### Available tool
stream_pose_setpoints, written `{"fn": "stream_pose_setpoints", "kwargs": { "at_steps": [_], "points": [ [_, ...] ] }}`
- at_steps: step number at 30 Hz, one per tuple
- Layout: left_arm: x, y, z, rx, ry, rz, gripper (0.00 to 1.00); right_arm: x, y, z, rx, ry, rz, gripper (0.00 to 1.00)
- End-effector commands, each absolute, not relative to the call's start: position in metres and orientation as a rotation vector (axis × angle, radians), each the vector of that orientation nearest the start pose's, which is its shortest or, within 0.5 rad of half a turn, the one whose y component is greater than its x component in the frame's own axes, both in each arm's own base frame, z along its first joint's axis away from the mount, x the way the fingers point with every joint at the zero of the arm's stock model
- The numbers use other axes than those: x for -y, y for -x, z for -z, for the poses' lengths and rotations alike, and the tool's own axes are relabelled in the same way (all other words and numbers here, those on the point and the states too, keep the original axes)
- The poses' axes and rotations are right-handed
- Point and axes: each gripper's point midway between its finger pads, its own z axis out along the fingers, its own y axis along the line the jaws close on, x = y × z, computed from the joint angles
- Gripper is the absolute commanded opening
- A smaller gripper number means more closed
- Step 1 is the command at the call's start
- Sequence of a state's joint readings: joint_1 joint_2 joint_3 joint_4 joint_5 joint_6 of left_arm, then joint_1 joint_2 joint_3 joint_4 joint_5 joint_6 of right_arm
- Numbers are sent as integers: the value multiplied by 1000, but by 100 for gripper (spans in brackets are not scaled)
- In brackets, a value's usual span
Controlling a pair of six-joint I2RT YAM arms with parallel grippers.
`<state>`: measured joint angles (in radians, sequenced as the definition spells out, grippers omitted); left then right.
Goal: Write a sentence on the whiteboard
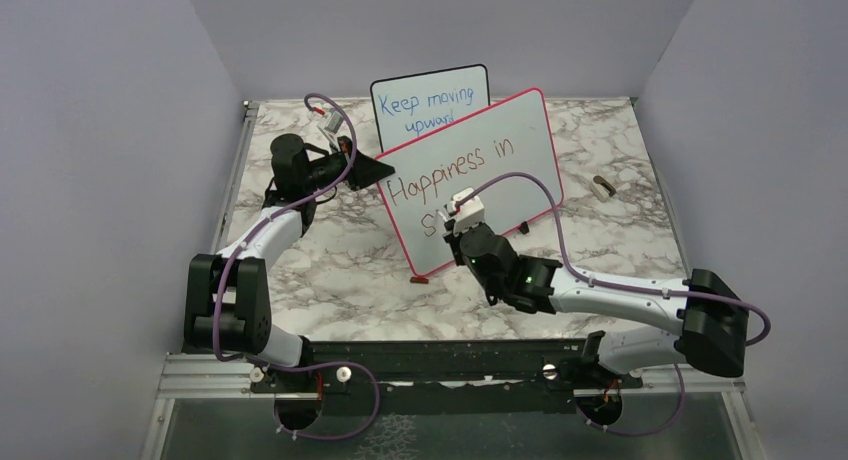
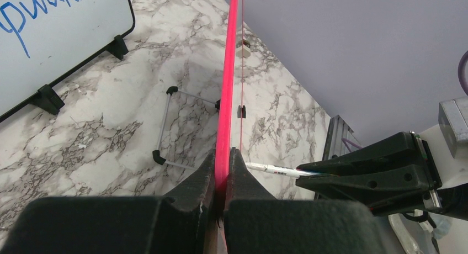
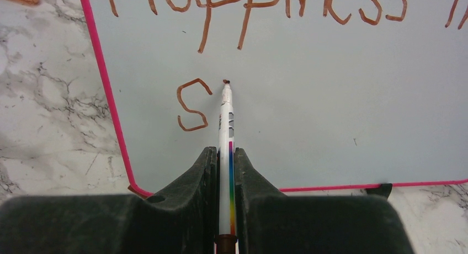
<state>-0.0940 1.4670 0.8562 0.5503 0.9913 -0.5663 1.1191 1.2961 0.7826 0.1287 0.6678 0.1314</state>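
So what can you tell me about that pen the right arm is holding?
The pen is slim, with a white plastic-looking barrel, a rainbow stripe along it and grey print near the front. Its small dark tip points at the whiteboard, just right of the brownish-red S. The right claw pinches its barrel between both fingers; whether the tip presses on the board is hard to tell.

We see the whiteboard (image 1: 528,185), white with a pink-red frame, propped tilted on the tabletop (image 1: 330,265) just in front of the black-framed board (image 1: 430,100). Its brownish-red sentence (image 1: 450,170) reads "Happiness in", with a lone "S" below at the left.
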Motion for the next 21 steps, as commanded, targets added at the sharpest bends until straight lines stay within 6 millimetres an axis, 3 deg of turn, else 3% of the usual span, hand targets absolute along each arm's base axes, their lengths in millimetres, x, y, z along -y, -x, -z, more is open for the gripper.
{"fn": "stream_pose_setpoints", "kwargs": {
  "at_steps": [1, 10, 21],
  "points": [
    [195, -363, -215, -1801, -387, 1263, 0, -282, -255, -182, -1828, 471, -216, 1],
    [194, -364, -215, -1803, -383, 1259, 0, -281, -250, -174, -1853, 506, -226, 1],
    [195, -364, -214, -1806, -384, 1261, 0, -292, -254, -178, -1833, 500, -253, 1]
  ]
}}
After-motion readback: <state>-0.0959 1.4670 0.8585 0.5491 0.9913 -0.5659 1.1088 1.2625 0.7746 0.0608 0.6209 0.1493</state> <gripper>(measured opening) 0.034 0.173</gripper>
